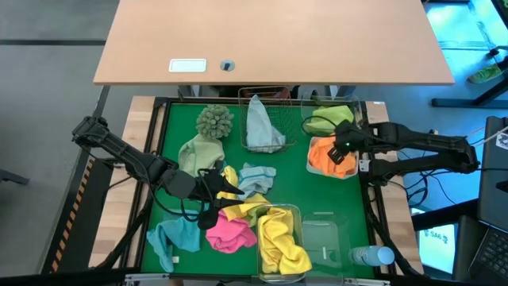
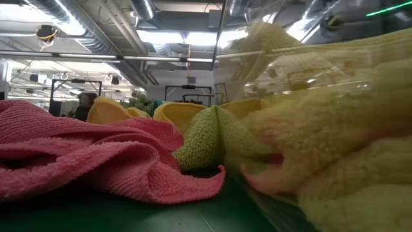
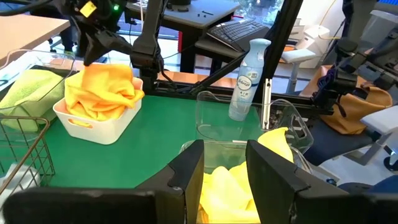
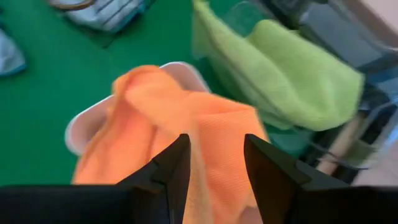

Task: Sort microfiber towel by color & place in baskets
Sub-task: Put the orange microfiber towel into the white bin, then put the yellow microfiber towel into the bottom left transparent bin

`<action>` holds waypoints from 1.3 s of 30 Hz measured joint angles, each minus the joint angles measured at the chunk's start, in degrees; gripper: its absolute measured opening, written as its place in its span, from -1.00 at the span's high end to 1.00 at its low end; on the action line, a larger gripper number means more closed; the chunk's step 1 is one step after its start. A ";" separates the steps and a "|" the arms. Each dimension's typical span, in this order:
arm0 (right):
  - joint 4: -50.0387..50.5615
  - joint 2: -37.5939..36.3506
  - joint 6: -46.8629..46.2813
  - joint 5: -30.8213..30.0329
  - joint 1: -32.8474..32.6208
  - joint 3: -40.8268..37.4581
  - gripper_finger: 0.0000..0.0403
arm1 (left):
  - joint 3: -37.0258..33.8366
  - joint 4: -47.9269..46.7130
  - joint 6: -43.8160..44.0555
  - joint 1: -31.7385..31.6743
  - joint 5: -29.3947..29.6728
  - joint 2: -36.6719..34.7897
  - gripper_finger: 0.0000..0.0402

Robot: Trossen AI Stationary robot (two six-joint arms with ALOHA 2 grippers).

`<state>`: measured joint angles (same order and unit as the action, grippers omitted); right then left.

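An orange towel lies heaped in a white tray at the right, and my right gripper hangs open just above it. Behind it, a lime green towel fills a second tray. My left gripper hovers open over the loose pile at mid-table, with nothing between its fingers. The pile holds yellow, pale blue, pink, teal and light green towels. Yellow towels fill a clear tub. A grey-blue towel lies in the copper wire basket.
An empty clear tub stands right of the yellow one, with a blue-capped bottle standing at the near right corner. A shaggy sage-green ball sits at the far left. Bare green mat shows between the pile and the trays.
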<state>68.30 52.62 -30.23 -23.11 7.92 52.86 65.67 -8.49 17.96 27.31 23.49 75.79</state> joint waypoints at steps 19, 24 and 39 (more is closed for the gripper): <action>0.58 0.37 -0.91 6.73 0.00 0.00 0.26 | 0.00 -0.07 0.09 0.09 -3.31 0.01 0.44; 0.00 0.37 -0.75 10.19 -0.01 0.00 0.26 | 0.00 -2.94 1.55 0.61 -4.68 1.45 0.44; -1.30 0.37 -0.75 10.79 -0.02 0.00 0.26 | -0.02 -25.97 16.87 -0.62 1.56 10.60 0.44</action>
<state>67.00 52.99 -30.98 -12.32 7.90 52.86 65.65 -34.46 34.82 26.69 25.05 86.39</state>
